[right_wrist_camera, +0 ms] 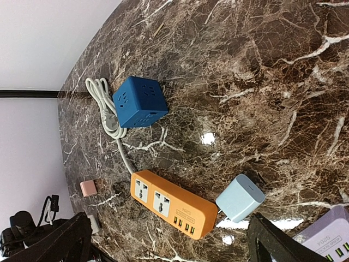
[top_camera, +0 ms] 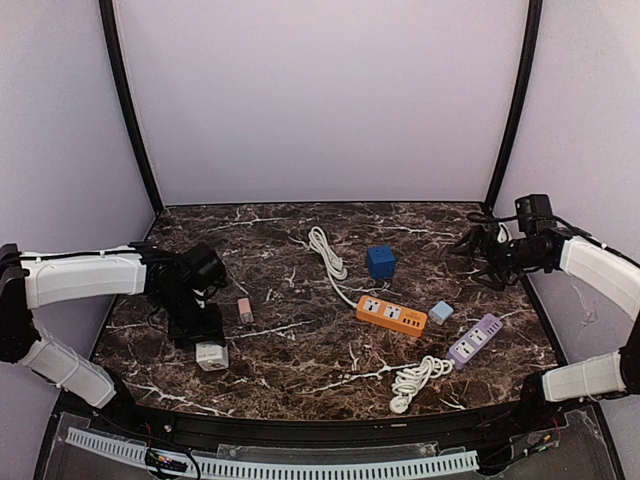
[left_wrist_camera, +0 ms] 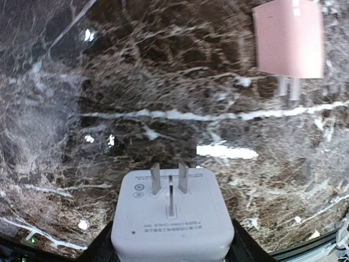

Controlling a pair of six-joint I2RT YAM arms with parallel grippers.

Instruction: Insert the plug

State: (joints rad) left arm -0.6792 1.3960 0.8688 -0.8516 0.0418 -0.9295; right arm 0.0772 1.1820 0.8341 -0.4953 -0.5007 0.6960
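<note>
The left fingers (left_wrist_camera: 240, 243) show only as dark edges on either side of the white plug (left_wrist_camera: 172, 218), which sits squarely between them at a middling gap. At the bottom of the wrist view it is gripped, not merely bracketed. The plug sits at the near left of the desk (top_camera: 300, 230), its blade face turned toward the wrist camera. A pink plug (left_wrist_camera: 288, 38) lies a little beyond it.

The orange power strip (top_camera: 391, 315), probably the target, lies well to the right of the white plug. Its long axis runs across the desk and its sockets face up. The left arm is by far the nearer to the plug. The right fingers (right_wrist_camera: 275, 240) stand wide apart and hold nothing, raised at the far right with a light blue plug (right_wrist_camera: 240, 197) and a purple strip (top_camera: 475, 342) below them.
</note>
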